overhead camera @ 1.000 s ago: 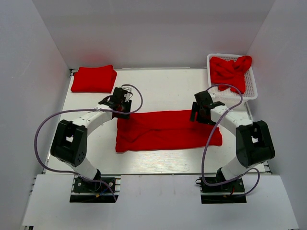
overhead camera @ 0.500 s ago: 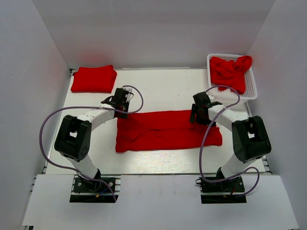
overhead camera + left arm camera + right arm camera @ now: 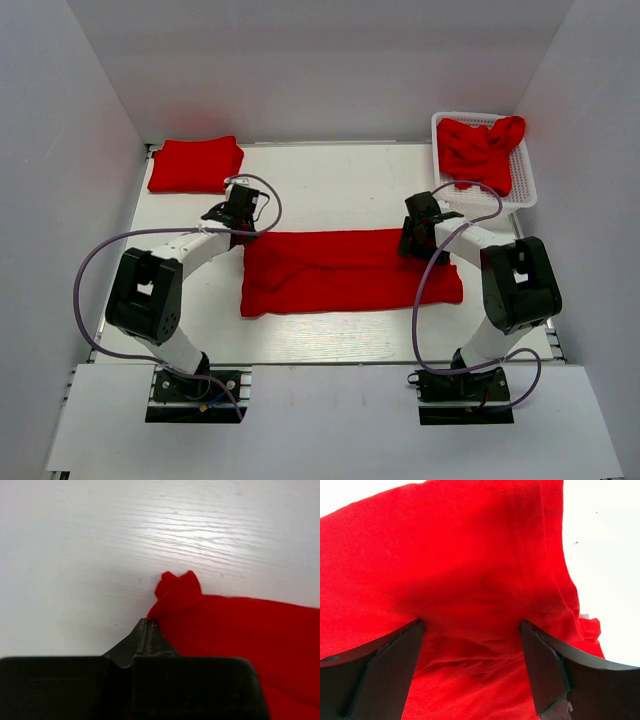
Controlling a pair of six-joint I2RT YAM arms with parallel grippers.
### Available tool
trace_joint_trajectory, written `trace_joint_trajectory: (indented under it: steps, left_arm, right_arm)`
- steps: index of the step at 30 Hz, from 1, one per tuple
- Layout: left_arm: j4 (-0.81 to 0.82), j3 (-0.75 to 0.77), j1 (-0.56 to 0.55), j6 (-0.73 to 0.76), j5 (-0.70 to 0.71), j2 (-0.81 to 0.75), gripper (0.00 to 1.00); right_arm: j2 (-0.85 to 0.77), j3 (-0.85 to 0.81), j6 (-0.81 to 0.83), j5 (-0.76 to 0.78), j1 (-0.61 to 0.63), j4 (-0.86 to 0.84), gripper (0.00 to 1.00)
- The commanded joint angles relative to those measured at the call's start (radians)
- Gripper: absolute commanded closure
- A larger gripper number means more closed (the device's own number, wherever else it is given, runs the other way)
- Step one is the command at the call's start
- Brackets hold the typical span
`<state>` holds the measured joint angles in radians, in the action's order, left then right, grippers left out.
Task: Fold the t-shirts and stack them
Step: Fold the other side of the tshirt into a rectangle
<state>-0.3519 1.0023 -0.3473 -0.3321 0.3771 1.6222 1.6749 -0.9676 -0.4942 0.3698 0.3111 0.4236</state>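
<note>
The left gripper (image 3: 147,626) is pinched tight on the far-left corner of a bright red fabric t-shirt (image 3: 350,272), with a tuft of cloth bunched past its tips. Its arm reaches forward, low over the white table (image 3: 340,185). The right gripper (image 3: 470,630), jaws spread wide, is over that shirt's far-right part, its arm bent inward. The shirt lies mid-table. A folded red t-shirt (image 3: 195,164) sits far left, and crumpled red t-shirts (image 3: 480,145) fill a white mesh plastic basket (image 3: 523,195) far right.

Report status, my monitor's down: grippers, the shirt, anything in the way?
Left gripper shut on spread t-shirt far-left corner. Right gripper open, over its far-right part. Folded t-shirt and basket sit apart, at the far corners.
</note>
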Motion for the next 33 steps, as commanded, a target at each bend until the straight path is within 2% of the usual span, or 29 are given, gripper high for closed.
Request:
trace_joint_trajectory:
  steps: [1,5,10,11,14,15,17,18,19,21,22,23,24,26,29,30,33]
  left_arm:
    - [-0.079,0.015,0.053,-0.218,0.117,-0.033,1.0]
    - [-0.02,-0.034,0.102,-0.263,0.001,-0.024,1.0]
    - [0.108,-0.071,0.149,-0.231,-0.18,-0.021,1.0]
    - [0.108,-0.061,0.149,-0.222,-0.225,-0.009,1.0]
    - [0.047,0.03,0.171,-0.231,-0.225,0.031,1.0]
    - [-0.025,0.056,0.171,-0.231,-0.21,0.042,0.93]
    - [-0.073,0.106,0.171,-0.231,-0.196,0.054,0.86]
    - [-0.088,0.107,0.171,-0.231,-0.187,0.045,0.79]
    - [-0.088,0.116,0.171,-0.231,-0.187,0.035,0.59]
    - [-0.123,0.142,0.18,-0.222,-0.187,0.004,0.31]
    - [-0.14,0.154,0.18,-0.222,-0.17,-0.007,0.14]
    - [-0.163,0.182,0.18,-0.222,-0.159,-0.025,0.05]
    - [-0.203,0.197,0.18,-0.222,-0.159,-0.025,0.0]
    - [-0.24,0.235,0.18,-0.222,-0.135,-0.041,0.0]
    - [-0.208,0.245,0.16,-0.145,-0.151,-0.082,0.0]
    - [-0.181,0.245,0.151,-0.045,-0.199,-0.082,0.0]
    - [-0.056,0.202,0.14,0.14,-0.589,-0.093,0.0]
  right_arm:
    - [0.029,0.015,-0.023,0.012,-0.03,-0.008,0.18]
    - [0.036,0.03,-0.017,-0.02,-0.053,-0.02,0.21]
    - [0.046,0.032,0.005,-0.049,-0.075,-0.039,0.21]
    - [0.045,0.026,0.005,-0.051,-0.078,-0.039,0.21]
    - [0.03,0.0,0.019,-0.063,-0.083,-0.037,0.21]
    - [0.022,-0.003,0.038,-0.074,-0.083,-0.039,0.2]
    - [-0.003,-0.028,0.048,-0.089,-0.081,-0.034,0.18]
    - [-0.015,-0.032,0.065,-0.095,-0.083,-0.036,0.15]
    - [-0.029,-0.057,0.091,-0.106,-0.083,-0.032,0.14]
    - [-0.038,-0.077,0.114,-0.111,-0.082,0.0,0.11]
    - [-0.04,-0.097,0.124,-0.108,-0.081,0.01,0.1]
    - [-0.044,-0.108,0.126,-0.106,-0.079,0.026,0.1]
    - [-0.066,-0.111,0.131,-0.111,-0.079,0.026,0.1]
    - [-0.081,-0.112,0.137,-0.112,-0.078,0.027,0.1]
    - [-0.136,-0.099,0.152,-0.126,-0.075,0.017,0.1]
    - [-0.158,-0.094,0.155,-0.13,-0.076,0.014,0.1]
    - [-0.21,-0.066,0.164,-0.16,-0.075,0.01,0.1]
